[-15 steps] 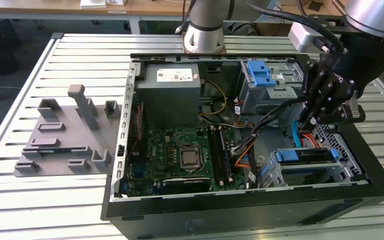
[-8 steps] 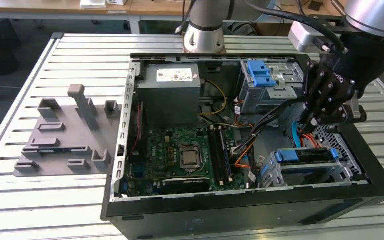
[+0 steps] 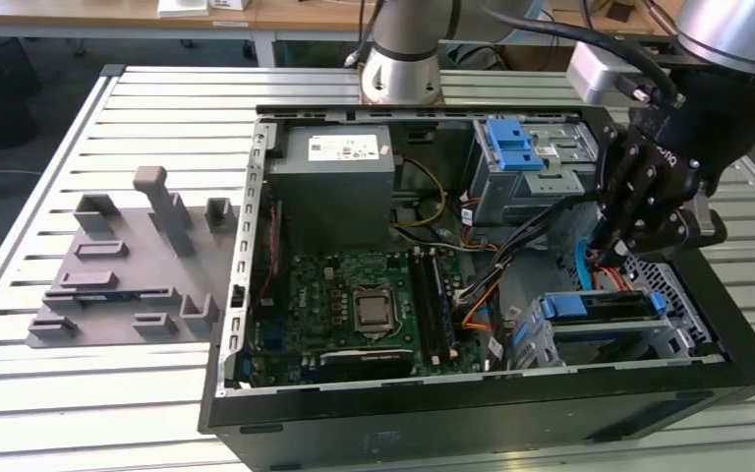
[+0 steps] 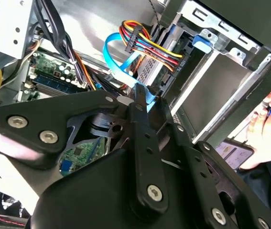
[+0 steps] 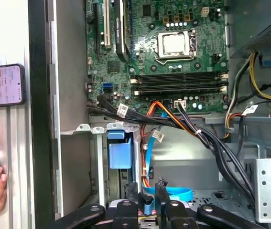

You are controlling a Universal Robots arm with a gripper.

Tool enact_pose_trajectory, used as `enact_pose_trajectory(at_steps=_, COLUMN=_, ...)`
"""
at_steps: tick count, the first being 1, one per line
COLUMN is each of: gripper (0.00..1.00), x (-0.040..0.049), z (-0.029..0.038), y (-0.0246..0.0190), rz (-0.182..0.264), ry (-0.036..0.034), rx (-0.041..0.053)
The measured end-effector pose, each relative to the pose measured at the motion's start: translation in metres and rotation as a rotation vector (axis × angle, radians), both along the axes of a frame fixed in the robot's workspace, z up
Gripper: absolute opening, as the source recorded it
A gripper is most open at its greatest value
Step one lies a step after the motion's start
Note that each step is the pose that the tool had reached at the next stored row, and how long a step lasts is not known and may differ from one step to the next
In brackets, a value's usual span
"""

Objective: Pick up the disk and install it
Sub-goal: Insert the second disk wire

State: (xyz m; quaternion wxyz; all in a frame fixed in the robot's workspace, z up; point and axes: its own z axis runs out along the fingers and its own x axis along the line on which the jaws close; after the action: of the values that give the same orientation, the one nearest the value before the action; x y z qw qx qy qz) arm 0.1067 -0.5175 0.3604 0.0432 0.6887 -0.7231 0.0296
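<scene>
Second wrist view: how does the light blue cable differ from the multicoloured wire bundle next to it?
The light blue cable is one flat ribbon of a single colour, while the multicoloured wire bundle is several thin round wires in red, yellow, orange and black. The blue cable sweeps in a wide loop; the bundle runs in a shorter, tighter curve. Both lie inside the computer case, beside the drive cage.

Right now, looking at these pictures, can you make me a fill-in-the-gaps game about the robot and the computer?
1. The gripper hangs inside the open computer case, on the exterior view's ___ side.
2. The thin flat cable close to the gripper is ___ in colour.
3. In the first wrist view, a phone lies on the table, and near it is a person's ___.

Missing words: right; blue; hand
</scene>
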Motion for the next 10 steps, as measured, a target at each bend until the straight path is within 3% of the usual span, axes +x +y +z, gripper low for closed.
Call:
enact_pose_trajectory(at_steps=2, gripper=0.28, x=0.0000, z=-0.0008, y=0.0000, rz=0.000, ry=0.0000, rx=-0.0074)
enact_pose_trajectory(at_steps=6, gripper=0.16, x=0.0000, z=-0.0033, y=0.0000, rz=0.000, ry=0.0000, rx=-0.0078)
enact_pose_trajectory(at_steps=10, gripper=0.16, x=-0.0001, z=-0.0066, y=-0.0006, rz=0.000, ry=-0.0002, rx=0.0131)
